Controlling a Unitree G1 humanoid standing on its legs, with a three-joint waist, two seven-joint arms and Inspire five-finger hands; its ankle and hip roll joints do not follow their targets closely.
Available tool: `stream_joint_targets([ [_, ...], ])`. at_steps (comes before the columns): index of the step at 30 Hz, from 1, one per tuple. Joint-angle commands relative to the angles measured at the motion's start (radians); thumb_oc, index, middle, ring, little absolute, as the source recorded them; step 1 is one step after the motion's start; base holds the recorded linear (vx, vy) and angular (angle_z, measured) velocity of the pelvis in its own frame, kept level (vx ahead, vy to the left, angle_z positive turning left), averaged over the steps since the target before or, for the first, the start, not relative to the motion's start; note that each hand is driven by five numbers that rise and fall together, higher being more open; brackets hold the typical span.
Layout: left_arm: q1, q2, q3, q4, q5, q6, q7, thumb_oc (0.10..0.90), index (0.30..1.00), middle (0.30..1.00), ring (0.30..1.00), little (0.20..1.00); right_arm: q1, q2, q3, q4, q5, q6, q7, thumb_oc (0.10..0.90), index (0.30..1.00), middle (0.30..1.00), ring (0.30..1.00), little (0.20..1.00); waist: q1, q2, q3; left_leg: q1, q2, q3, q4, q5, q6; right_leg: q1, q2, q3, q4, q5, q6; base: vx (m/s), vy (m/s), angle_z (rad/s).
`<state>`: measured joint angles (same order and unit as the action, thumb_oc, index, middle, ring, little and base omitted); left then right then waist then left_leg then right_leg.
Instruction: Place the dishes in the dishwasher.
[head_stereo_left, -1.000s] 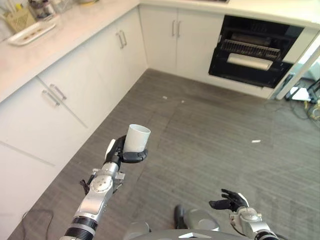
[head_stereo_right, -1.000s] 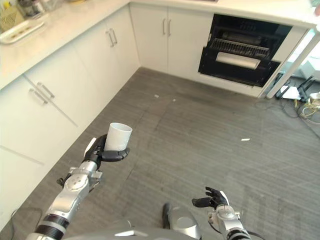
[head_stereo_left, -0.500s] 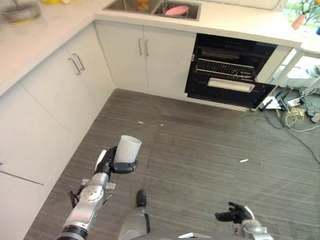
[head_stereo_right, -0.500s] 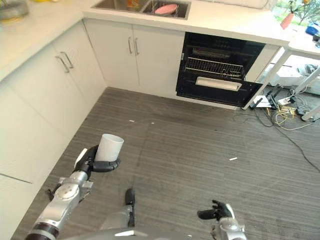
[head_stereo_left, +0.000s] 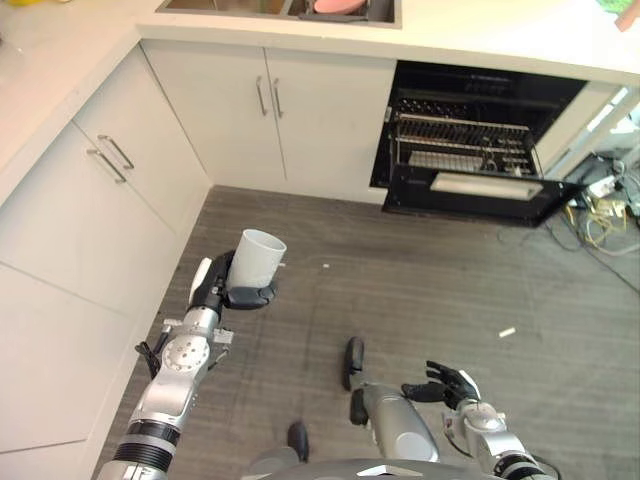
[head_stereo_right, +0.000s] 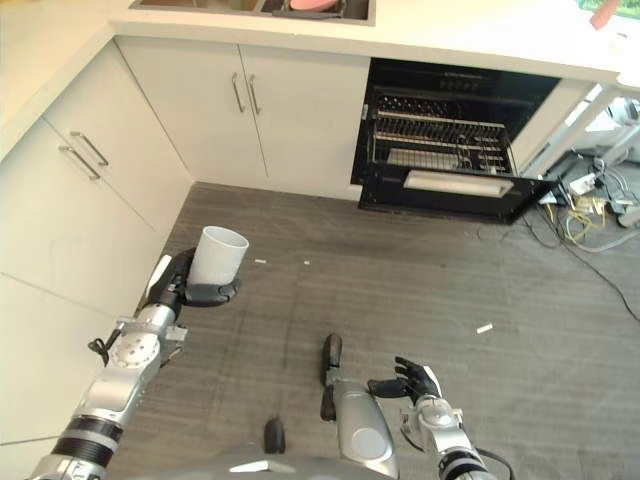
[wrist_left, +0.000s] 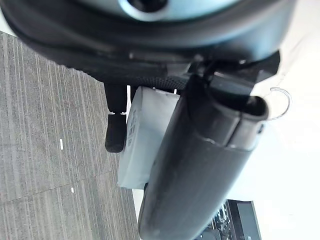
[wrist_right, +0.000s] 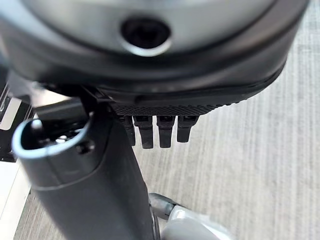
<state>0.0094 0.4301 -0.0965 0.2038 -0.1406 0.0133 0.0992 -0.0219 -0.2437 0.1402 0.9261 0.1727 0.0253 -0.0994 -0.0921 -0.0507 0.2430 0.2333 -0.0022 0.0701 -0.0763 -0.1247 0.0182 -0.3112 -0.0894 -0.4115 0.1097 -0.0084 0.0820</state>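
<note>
Closer now, the open dishwasher (head_stereo_left: 480, 150) is framed ahead while the white cup (head_stereo_left: 258, 258) is kept clamped upright in the left hand (head_stereo_left: 232, 292), right hand (head_stereo_left: 447, 384) relaxed low; cup's best carried level to the rack.

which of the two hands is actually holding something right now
The left hand: its fingers are curled round an upright white cup, held above the floor. The right hand hangs low with relaxed fingers and holds nothing.
</note>
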Motion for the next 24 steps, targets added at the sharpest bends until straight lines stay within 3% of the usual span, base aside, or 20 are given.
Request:
stream_joint_targets([
  [1,-0.063,0.020,-0.011,-0.112,0.030,-0.093,-0.007,0.400,0.300,0.300,0.300,0.300,-0.007,-0.084,-0.007,0.031,-0.005,-0.035,-0.029,0.800,0.900,0.900,0.900,0.900,-0.034,0.010,-0.092,-0.084,-0.003,0.056,0.416,-0.021,-0.116,0.200,0.046,0.061,-0.017,-0.022,-0.022,0.64,-0.004,0.21],
  [2,-0.056,0.015,-0.013,-0.121,0.021,-0.091,-0.013,0.400,0.300,0.300,0.300,0.300,-0.010,-0.087,-0.006,0.047,0.002,-0.037,-0.036,0.800,0.900,0.900,0.900,0.900,-0.030,0.007,-0.087,-0.150,0.009,0.051,0.599,0.048,-0.158,0.236,0.042,0.064,-0.022,-0.021,-0.038,0.46,-0.008,0.50],
  [3,-0.056,0.016,-0.013,-0.121,0.021,-0.091,-0.013,0.400,0.300,0.300,0.300,0.300,-0.011,-0.087,-0.006,0.048,0.002,-0.038,-0.036,0.800,0.900,0.900,0.900,0.900,-0.033,0.004,-0.090,-0.160,0.006,0.048,0.605,0.052,-0.158,0.232,0.038,0.060,-0.025,-0.016,-0.039,0.22,-0.022,0.74],
  [4,-0.053,0.015,-0.015,-0.120,0.009,-0.091,-0.010,0.400,0.300,0.300,0.300,0.300,-0.016,-0.088,0.002,0.050,0.005,-0.036,-0.037,0.800,0.900,0.900,0.900,0.900,-0.030,-0.001,-0.084,-0.203,0.022,0.055,0.727,0.083,-0.175,0.260,0.040,0.073,-0.034,-0.027,-0.057,0.34,0.005,0.47],
  [5,-0.054,0.014,-0.023,-0.106,-0.016,-0.087,-0.010,0.400,0.300,0.300,0.300,0.300,-0.018,-0.097,0.005,0.057,0.012,-0.031,-0.042,0.800,0.900,0.900,0.900,0.900,-0.008,-0.006,-0.067,-0.294,0.044,0.054,0.852,0.087,-0.159,0.312,0.049,0.111,-0.053,-0.045,-0.072,0.35,0.010,0.07],
  [6,-0.055,0.015,-0.023,-0.105,-0.016,-0.087,-0.010,0.400,0.300,0.300,0.300,0.300,-0.018,-0.097,0.005,0.057,0.012,-0.031,-0.041,0.800,0.900,0.900,0.900,0.900,-0.009,-0.010,-0.069,-0.297,0.040,0.056,0.849,0.092,-0.156,0.310,0.044,0.111,-0.055,-0.042,-0.071,0.53,0.131,-0.68],
  [7,-0.056,0.017,-0.031,-0.104,-0.020,-0.083,-0.019,0.400,0.300,0.300,0.300,0.300,-0.010,-0.095,0.005,0.066,0.014,-0.024,-0.038,0.800,0.900,0.900,0.900,0.900,0.004,0.000,-0.066,-0.334,0.080,0.059,0.714,0.055,-0.124,0.358,0.043,0.137,-0.077,-0.054,-0.051,0.26,0.110,-0.83],
  [8,-0.056,0.017,-0.031,-0.104,-0.020,-0.083,-0.019,0.400,0.300,0.300,0.300,0.300,-0.010,-0.095,0.005,0.066,0.014,-0.024,-0.038,0.800,0.900,0.900,0.900,0.900,0.005,-0.004,-0.067,-0.331,0.074,0.063,0.705,0.063,-0.122,0.357,0.037,0.138,-0.078,-0.051,-0.050,0.42,0.212,-0.80],
  [9,-0.055,0.015,-0.035,-0.103,-0.016,-0.083,-0.017,0.400,0.300,0.300,0.300,0.300,-0.002,-0.096,0.007,0.075,0.008,-0.024,-0.037,0.800,0.900,0.900,0.900,0.900,0.014,-0.008,-0.065,-0.339,0.114,0.062,0.615,0.042,-0.117,0.372,0.018,0.151,-0.076,-0.058,-0.031,0.39,0.302,-0.39],
  [10,-0.052,0.022,-0.034,-0.099,-0.021,-0.081,-0.012,0.400,0.300,0.300,0.300,0.300,-0.010,-0.103,0.012,0.079,0.001,-0.021,-0.040,0.800,0.900,0.900,0.900,0.900,0.033,0.006,-0.060,-0.363,0.159,0.009,0.431,0.059,-0.117,0.392,0.010,0.193,-0.066,-0.087,-0.016,0.39,0.297,-0.30],
  [11,-0.053,0.021,-0.034,-0.099,-0.021,-0.080,-0.012,0.400,0.300,0.300,0.300,0.300,-0.011,-0.103,0.012,0.080,0.001,-0.021,-0.039,0.800,0.900,0.900,0.900,0.900,0.033,0.003,-0.061,-0.360,0.156,0.011,0.419,0.069,-0.117,0.389,0.007,0.194,-0.066,-0.084,-0.016,0.49,0.456,-0.58],
  [12,-0.049,0.027,-0.033,-0.096,-0.022,-0.080,-0.001,0.400,0.300,0.300,0.300,0.300,-0.029,-0.107,0.008,0.105,0.000,-0.018,-0.048,0.800,0.900,0.900,0.900,0.900,0.054,0.026,-0.057,-0.379,0.204,-0.108,0.263,0.172,-0.158,0.414,0.009,0.249,-0.059,-0.104,0.002,0.38,0.378,-0.65],
  [14,-0.045,0.031,-0.034,-0.091,-0.022,-0.081,0.010,0.400,0.300,0.300,0.300,0.300,-0.033,-0.124,-0.002,0.111,-0.005,-0.017,-0.055,0.800,0.900,0.900,0.900,0.900,0.063,0.040,-0.056,-0.399,0.238,-0.199,0.186,0.227,-0.182,0.438,-0.004,0.303,-0.052,-0.132,0.018,0.37,0.362,-0.95],
  [16,-0.051,0.031,-0.039,-0.087,-0.023,-0.083,0.009,0.400,0.300,0.300,0.300,0.300,-0.032,-0.130,-0.009,0.107,-0.005,-0.016,-0.056,0.800,0.900,0.900,0.900,0.900,0.059,0.049,-0.055,-0.399,0.245,-0.197,0.174,0.240,-0.196,0.447,-0.013,0.314,-0.047,-0.142,0.027,0.18,0.235,-1.07],
  [18,-0.074,0.025,-0.057,-0.077,-0.019,-0.081,-0.002,0.400,0.300,0.300,0.300,0.300,-0.014,-0.133,-0.039,0.095,-0.001,-0.022,-0.050,0.800,0.900,0.900,0.900,0.900,0.037,0.068,-0.078,-0.366,0.259,-0.141,0.134,0.229,-0.215,0.459,-0.041,0.319,-0.050,-0.146,0.056,0.28,0.516,-0.74],
  [19,-0.091,0.027,-0.073,-0.073,-0.018,-0.080,-0.014,0.400,0.300,0.300,0.300,0.300,-0.009,-0.138,-0.067,0.083,0.012,-0.025,-0.051,0.800,0.900,0.900,0.900,0.900,0.027,0.070,-0.093,-0.341,0.221,-0.139,0.148,0.193,-0.199,0.440,-0.089,0.341,-0.017,-0.125,0.079,0.26,0.492,-0.86],
  [21,-0.100,0.028,-0.080,-0.070,-0.016,-0.081,-0.017,0.400,0.300,0.300,0.300,0.300,-0.010,-0.135,-0.083,0.080,0.020,-0.024,-0.054,0.800,0.900,0.900,0.900,0.900,0.024,0.065,-0.095,-0.337,0.195,-0.132,0.162,0.173,-0.186,0.420,-0.112,0.360,0.027,-0.123,0.086,0.17,0.385,-0.73],
  [22,-0.110,0.039,-0.086,-0.072,-0.011,-0.078,-0.025,0.400,0.300,0.300,0.300,0.300,-0.010,-0.132,-0.104,0.063,0.034,-0.021,-0.057,0.800,0.900,0.900,0.900,0.900,0.014,0.062,-0.090,-0.329,0.171,-0.113,0.174,0.147,-0.163,0.390,-0.125,0.386,0.088,-0.109,0.089,0.12,0.426,-0.26],
  [24,-0.101,0.075,-0.059,-0.087,-0.022,-0.079,-0.022,0.400,0.300,0.300,0.300,0.300,-0.037,-0.135,-0.101,0.028,0.029,-0.025,-0.058,0.800,0.900,0.900,0.900,0.900,0.028,0.069,-0.077,-0.306,0.149,-0.026,0.214,0.089,-0.105,0.272,-0.159,0.358,0.249,-0.070,0.077,0.05,0.436,-0.32],
])
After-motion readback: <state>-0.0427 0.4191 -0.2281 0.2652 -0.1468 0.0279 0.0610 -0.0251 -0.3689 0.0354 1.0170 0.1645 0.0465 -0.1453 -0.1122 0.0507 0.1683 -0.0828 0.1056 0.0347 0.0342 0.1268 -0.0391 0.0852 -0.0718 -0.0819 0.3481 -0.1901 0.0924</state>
